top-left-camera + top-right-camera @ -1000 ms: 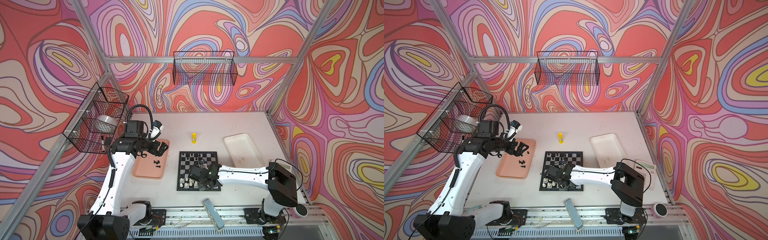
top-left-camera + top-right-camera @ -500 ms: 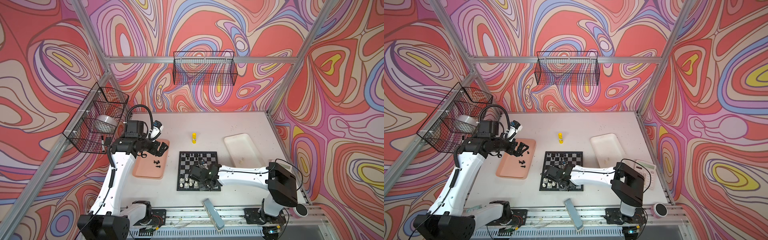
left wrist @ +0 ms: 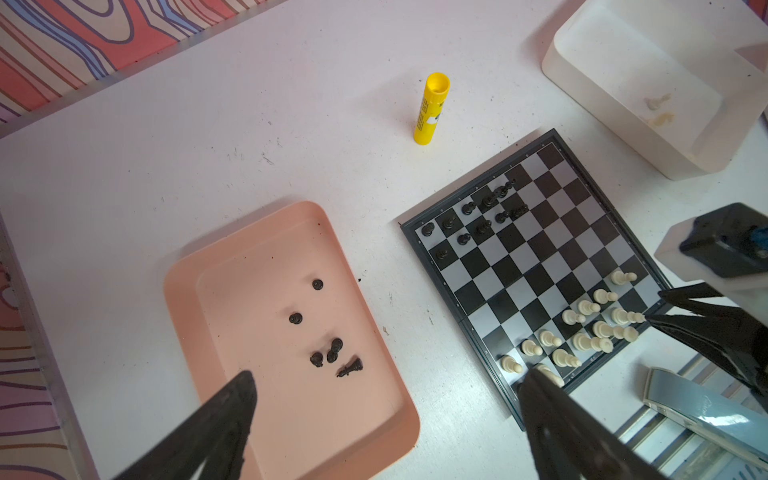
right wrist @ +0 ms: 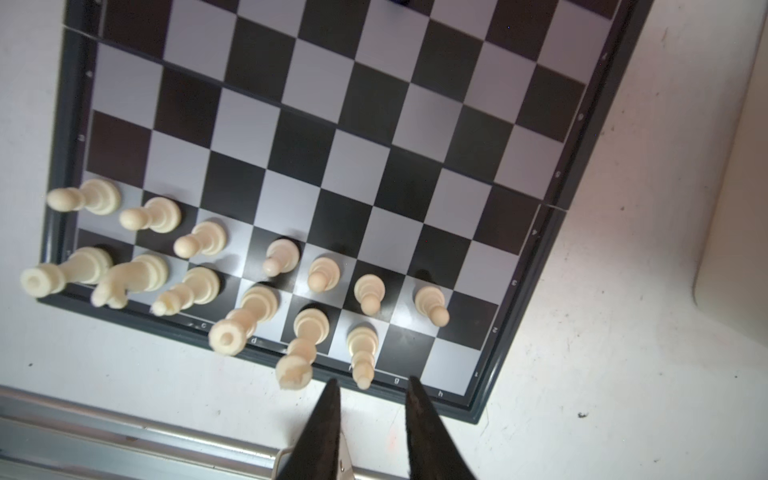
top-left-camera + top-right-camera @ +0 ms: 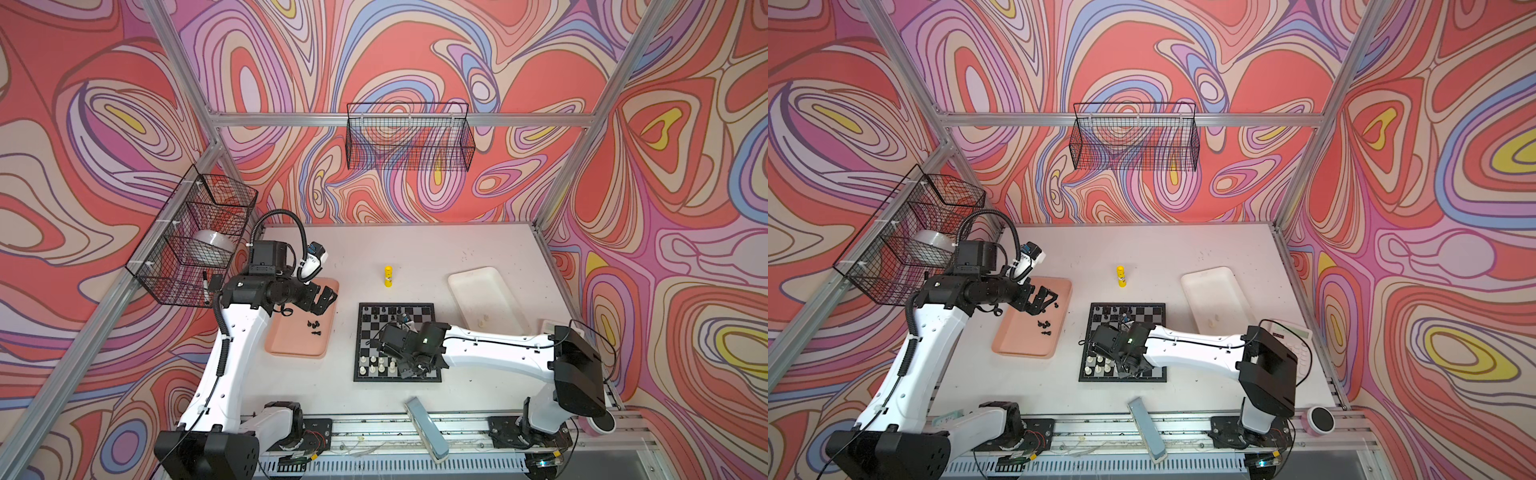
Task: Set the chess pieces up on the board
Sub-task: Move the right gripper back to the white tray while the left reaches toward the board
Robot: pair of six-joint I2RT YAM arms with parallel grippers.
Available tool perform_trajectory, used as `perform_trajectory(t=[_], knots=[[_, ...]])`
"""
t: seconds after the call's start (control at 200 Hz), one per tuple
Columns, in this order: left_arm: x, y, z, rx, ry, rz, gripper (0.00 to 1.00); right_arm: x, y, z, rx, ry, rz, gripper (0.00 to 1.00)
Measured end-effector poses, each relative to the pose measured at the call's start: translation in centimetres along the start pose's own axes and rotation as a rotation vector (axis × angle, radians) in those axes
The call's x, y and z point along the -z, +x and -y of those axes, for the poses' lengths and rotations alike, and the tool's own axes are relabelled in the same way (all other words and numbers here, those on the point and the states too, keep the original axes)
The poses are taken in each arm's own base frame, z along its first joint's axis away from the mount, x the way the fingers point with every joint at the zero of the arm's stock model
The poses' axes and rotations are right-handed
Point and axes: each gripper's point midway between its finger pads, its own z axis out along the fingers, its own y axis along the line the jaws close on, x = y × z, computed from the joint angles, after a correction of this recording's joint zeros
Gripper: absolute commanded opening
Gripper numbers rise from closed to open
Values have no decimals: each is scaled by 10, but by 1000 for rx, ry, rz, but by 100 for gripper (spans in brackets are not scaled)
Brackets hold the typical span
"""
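Across the middle of the pale tabletop in both top views: board lying flat, pink tray to its left, white tray to its right, yellow glue stick upright beyond its far edge. On the board's far rows, black chess pieces; on its near rows, cream-white chess pieces; a few more black ones loose on the pink tray. Above the pink tray, left tool, spread wide and empty. Low over the board's near edge, right tool, too dark from up here to judge. From the left wrist: black fingers far apart with nothing between them. Six black pieces on the pink tray, one on its side. About ten more bunched at the board corner nearest the glue stick. Glue stick label too small to read, and cursive mark on a grey-blue bar at the tabletop's front also unreadable. From the right wrist: fingertips parted a little, head of a cream bishop showing in the gap, apart from both, not clamped. Seven pawns in one row, six taller pieces in the edge row. Border letters c, d, g and h legible, edge squares at g and h bare.
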Motion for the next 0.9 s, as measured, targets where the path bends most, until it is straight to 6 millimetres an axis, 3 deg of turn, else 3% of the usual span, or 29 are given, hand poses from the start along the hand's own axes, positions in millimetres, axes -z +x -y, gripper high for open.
perform_trajectory(t=[0.19,0.376,0.486,0.631,0.741,0.901], knots=[[10,-4,9,-37,42,-2,100,30,-9,3,1,-37,44,38],[25,-14,32,-87,170,5,99,71,-40,24,-69,-69,130,40],[28,-13,48,-100,265,-13,98,82,-66,66,-182,-58,167,42],[25,-10,69,-129,366,-52,97,81,-93,143,-369,-10,195,42],[21,-6,87,-188,412,-87,97,70,-99,185,-457,37,181,41],[19,-5,103,-239,443,-102,97,45,-101,229,-540,89,129,38]])
